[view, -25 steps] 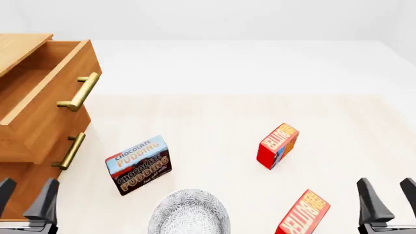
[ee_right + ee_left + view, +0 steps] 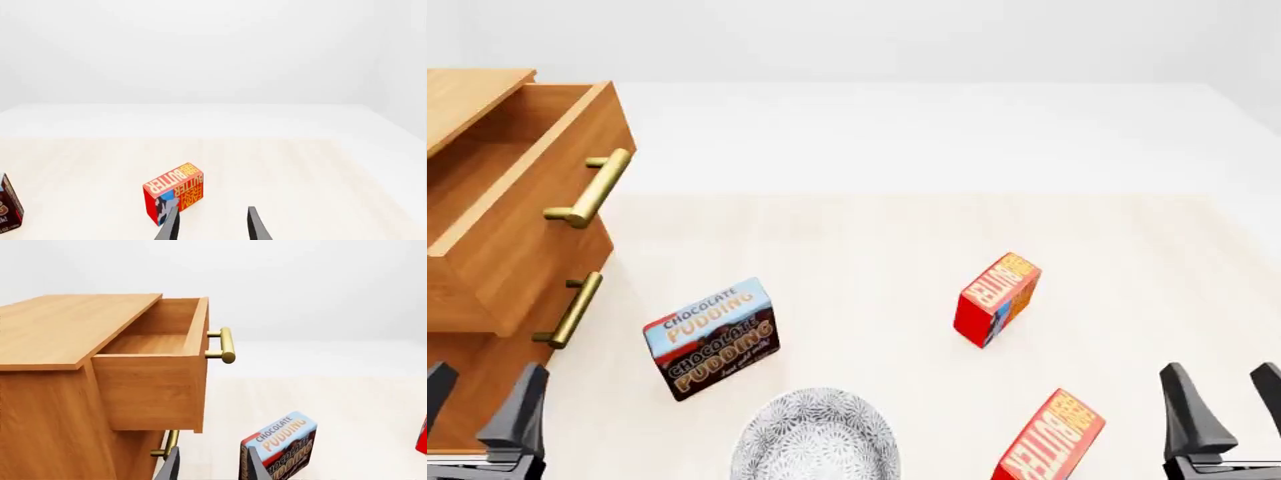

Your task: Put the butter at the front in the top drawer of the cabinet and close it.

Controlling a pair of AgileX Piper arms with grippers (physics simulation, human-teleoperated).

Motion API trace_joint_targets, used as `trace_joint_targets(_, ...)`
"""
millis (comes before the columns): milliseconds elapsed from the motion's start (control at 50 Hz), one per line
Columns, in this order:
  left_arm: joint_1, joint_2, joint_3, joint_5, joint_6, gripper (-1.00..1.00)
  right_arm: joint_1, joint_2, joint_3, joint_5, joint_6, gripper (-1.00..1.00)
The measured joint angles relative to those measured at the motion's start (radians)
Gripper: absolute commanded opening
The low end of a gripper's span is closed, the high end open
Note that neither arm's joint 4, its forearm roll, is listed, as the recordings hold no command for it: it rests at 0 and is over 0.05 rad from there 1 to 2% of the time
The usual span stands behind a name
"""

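The butter at the front is a red carton with orange lettering, standing tilted near the table's near edge. Its twin stands farther back, and it is this one that the right wrist view shows. The cabinet stands at the left with its top drawer pulled out and nothing showing inside. My right gripper is open, just right of the front butter. My left gripper is open beside the cabinet's lower front. Nothing is between the fingers of either gripper.
A blue-brown chocolate pudding box stands in front of the cabinet. A white speckled round object lies at the near edge between the arms. The lower drawer's brass handle juts out under the open drawer.
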Motion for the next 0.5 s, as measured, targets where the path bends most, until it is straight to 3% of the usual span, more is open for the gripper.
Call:
trace_joint_targets(220,0.021,-0.013,-0.047,0.05,-0.022,1.0,0.0,0.001,-0.001,-0.001,0.0,1.0)
trace_joint_targets(500,0.08,-0.018,-0.305,0.321,-0.048,1.0,0.0,0.002,-0.001,-0.001,0.0,1.0)
